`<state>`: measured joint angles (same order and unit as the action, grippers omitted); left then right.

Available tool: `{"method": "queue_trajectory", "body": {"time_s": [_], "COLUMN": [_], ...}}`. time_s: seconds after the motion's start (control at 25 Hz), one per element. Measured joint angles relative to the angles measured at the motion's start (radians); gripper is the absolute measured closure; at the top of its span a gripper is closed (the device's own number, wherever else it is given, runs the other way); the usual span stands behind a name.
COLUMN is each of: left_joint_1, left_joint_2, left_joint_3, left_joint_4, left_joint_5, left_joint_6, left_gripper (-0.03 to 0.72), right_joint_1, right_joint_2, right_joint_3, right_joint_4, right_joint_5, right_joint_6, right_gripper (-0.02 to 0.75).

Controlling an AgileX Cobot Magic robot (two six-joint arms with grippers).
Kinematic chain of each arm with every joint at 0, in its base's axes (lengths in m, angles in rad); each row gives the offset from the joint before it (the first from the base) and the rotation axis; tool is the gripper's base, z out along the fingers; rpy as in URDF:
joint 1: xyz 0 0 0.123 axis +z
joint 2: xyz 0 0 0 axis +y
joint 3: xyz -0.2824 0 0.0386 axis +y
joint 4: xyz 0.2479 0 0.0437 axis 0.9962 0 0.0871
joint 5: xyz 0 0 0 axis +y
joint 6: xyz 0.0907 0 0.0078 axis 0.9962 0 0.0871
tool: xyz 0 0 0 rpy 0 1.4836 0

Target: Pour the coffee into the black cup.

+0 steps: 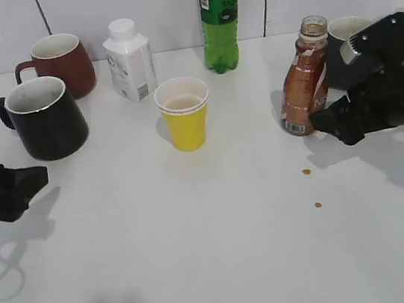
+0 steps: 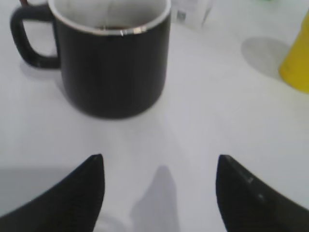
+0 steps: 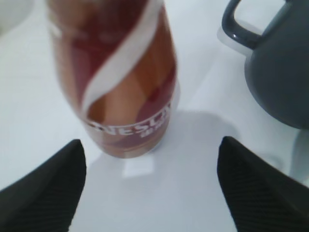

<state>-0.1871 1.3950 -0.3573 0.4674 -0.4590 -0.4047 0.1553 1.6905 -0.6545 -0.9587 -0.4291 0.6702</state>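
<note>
The coffee bottle (image 1: 304, 84), curvy with a brown, white and red label and no cap, stands upright at the right of the table; it fills the top of the right wrist view (image 3: 118, 77). My right gripper (image 1: 331, 122) (image 3: 152, 159) is open and empty just in front of it, not touching. The black cup (image 1: 45, 117), glossy with a white inside, stands at the left; the left wrist view shows it close ahead (image 2: 113, 63). My left gripper (image 1: 29, 183) (image 2: 159, 166) is open and empty a little short of the cup.
A dark red mug (image 1: 62, 64) stands behind the black cup. A white bottle (image 1: 130, 60), a green soda bottle (image 1: 220, 17) and a yellow cup (image 1: 185, 113) stand mid-table. A dark grey mug (image 1: 346, 48) (image 3: 280, 72) stands behind the coffee. Two brown drops (image 1: 312, 189) lie on the table.
</note>
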Motion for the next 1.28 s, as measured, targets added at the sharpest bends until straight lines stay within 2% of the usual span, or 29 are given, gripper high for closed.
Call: {"method": "queue_trajectory", "body": {"time_s": [0.28, 0.56, 0.92, 1.04, 1.28], "left_joint_1": [-0.070, -0.134, -0.156, -0.156, -0.156], "left_joint_2": [-0.094, -0.216, -0.331, -0.358, -0.390], "left_joint_3": [0.000, 0.000, 0.000, 0.000, 0.000], "left_joint_4": [-0.003, -0.047, -0.082, -0.094, -0.152], "left_joint_5": [0.194, 0.347, 0.428, 0.492, 0.599], "left_joint_6": [-0.092, -0.113, -0.113, -0.113, -0.113], "left_gripper": [0.142, 0.142, 0.142, 0.142, 0.142], "right_joint_1": [0.000, 0.006, 0.141, 0.147, 0.147], "right_joint_2": [-0.086, -0.166, -0.246, -0.283, -0.357], "right_joint_3": [0.000, 0.000, 0.000, 0.000, 0.000], "right_joint_4": [-0.248, -0.497, -0.775, -0.841, -0.862], "right_joint_5": [0.056, 0.082, 0.142, 0.170, 0.282], "right_joint_6": [0.270, 0.504, 0.635, 0.684, 0.694], "right_gripper": [0.092, 0.125, 0.146, 0.146, 0.149]}}
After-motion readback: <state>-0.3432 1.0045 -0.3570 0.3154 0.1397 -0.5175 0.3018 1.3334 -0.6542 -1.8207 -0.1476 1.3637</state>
